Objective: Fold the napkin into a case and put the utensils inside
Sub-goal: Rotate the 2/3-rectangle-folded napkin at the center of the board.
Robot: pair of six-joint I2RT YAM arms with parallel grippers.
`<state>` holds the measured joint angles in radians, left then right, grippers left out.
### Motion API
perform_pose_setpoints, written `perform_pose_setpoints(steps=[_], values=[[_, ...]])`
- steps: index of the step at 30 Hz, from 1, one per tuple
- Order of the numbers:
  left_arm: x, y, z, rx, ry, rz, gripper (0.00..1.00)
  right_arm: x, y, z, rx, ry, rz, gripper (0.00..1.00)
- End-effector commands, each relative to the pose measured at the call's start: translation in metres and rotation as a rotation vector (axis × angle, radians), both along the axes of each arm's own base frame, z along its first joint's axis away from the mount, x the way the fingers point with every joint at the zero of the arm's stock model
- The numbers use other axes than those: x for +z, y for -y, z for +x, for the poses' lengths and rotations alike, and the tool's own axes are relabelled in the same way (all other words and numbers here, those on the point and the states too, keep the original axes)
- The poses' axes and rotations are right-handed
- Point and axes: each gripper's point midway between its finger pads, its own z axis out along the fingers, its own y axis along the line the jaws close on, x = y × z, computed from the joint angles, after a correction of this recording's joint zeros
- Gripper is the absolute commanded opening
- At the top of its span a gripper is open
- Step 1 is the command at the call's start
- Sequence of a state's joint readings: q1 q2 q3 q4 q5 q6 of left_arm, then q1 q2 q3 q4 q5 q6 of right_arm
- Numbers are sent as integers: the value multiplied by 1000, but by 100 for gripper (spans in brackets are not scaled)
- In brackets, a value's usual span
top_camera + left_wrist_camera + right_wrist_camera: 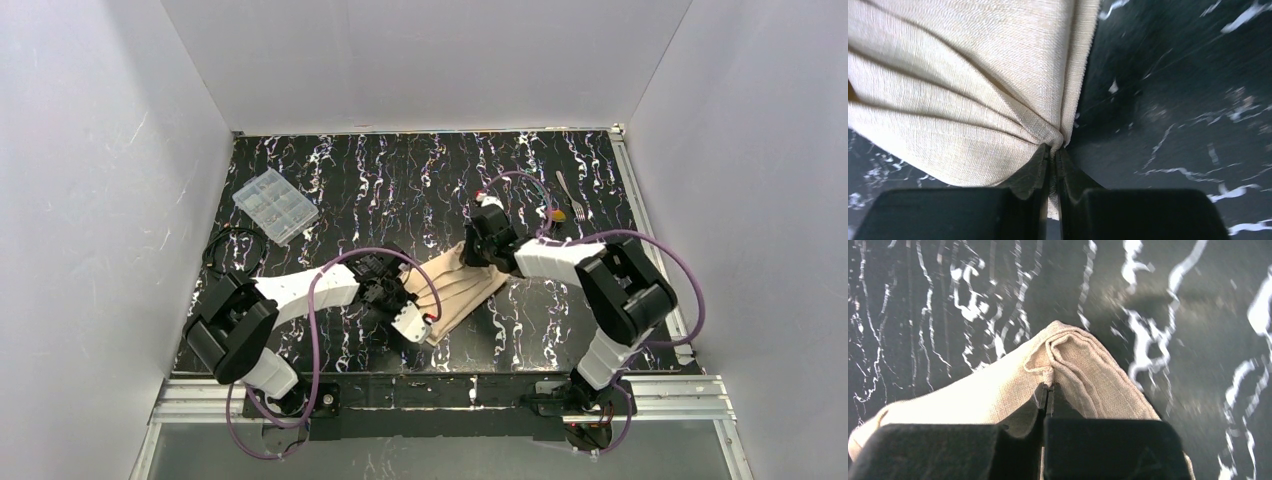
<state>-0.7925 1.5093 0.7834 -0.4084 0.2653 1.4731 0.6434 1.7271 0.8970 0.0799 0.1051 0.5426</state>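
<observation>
The napkin [465,288] lies slanted at mid-frame of the top view. The left end effector [1053,150] pinches its lower-left end and the right end effector [1048,388] pinches its upper end, so the long axis runs between them.

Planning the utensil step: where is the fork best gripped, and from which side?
Probably the fork at mid-handle, from straight above, jaws closing across its thin width. It lies flat on the table, so a sideways approach would find no raised edge to catch.
</observation>
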Motion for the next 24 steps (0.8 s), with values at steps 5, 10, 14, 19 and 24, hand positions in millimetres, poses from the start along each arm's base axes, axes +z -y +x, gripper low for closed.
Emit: perform_pose_setpoints(steps=[5, 10, 14, 19, 24], values=[[-20, -43, 33, -256, 146, 138, 0, 1, 37, -20, -280, 12, 96, 6], [-11, -37, 36, -402, 196, 106, 0, 15, 51, -11, -346, 79, 74, 22], [-17, -35, 33, -482, 219, 103, 0, 36, 59, -14, -339, 113, 59, 37], [-19, -31, 34, -510, 234, 95, 0, 73, 75, -24, -321, 197, 93, 42], [-19, -31, 34, -510, 236, 93, 0, 116, 37, -8, -178, 238, 195, 27]])
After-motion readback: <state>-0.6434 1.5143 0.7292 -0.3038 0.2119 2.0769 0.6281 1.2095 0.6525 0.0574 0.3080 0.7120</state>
